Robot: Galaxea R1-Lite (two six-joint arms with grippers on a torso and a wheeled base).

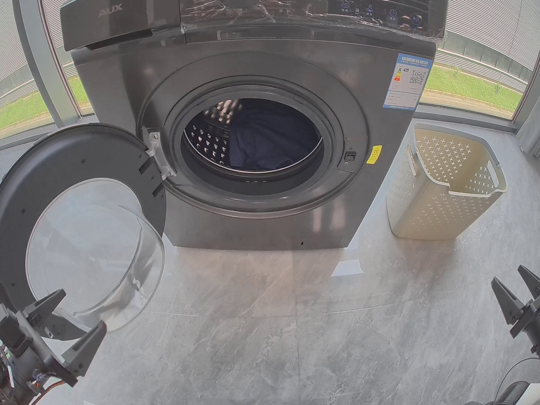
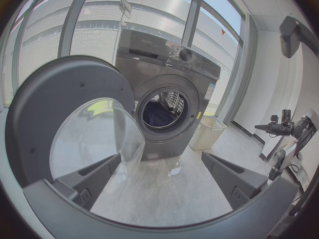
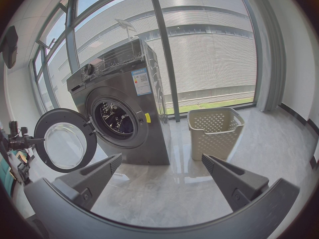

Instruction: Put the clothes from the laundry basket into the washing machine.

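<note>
- Spotted the grey front-load washing machine (image 1: pixel 112 91) dead ahead, backed up against the windows (image 1: pixel 489 29), opening facing the robot. Made sense for loading it head-on.
- Found its round door (image 1: pixel 67 158) swung fully out on the left-side hinge. Guessed it was parked that wide so nothing blocked the way into the drum (image 1: pixel 211 136), though that put it very near the left arm.
- Noticed the cream laundry basket (image 1: pixel 427 209) standing upright on the floor (image 1: pixel 292 322) just beside the machine's right side, handy for the right arm. Couldn't make out any clothes in it from the head view, looked empty tbh.
- Saw a dark blue garment (image 1: pixel 270 136) lying inside the drum, toward the back and right, well inside the opening. Judged the task as basically done, or close to it, unless something was hiding low in the basket.
- Caught the left gripper (image 1: pixel 79 312) down low on the left, near the open door's lower edge and pointed toward the machine. Had its jaws spread apart with nothing between them.
- Caught the right gripper (image 1: pixel 509 275) low at the far right, well apart from the basket, aimed toward basket and machine. Had its jaws spread wide too, holding nothing.
- Read both arms as sitting back, clear of the opening, neither one near the garment.
</note>
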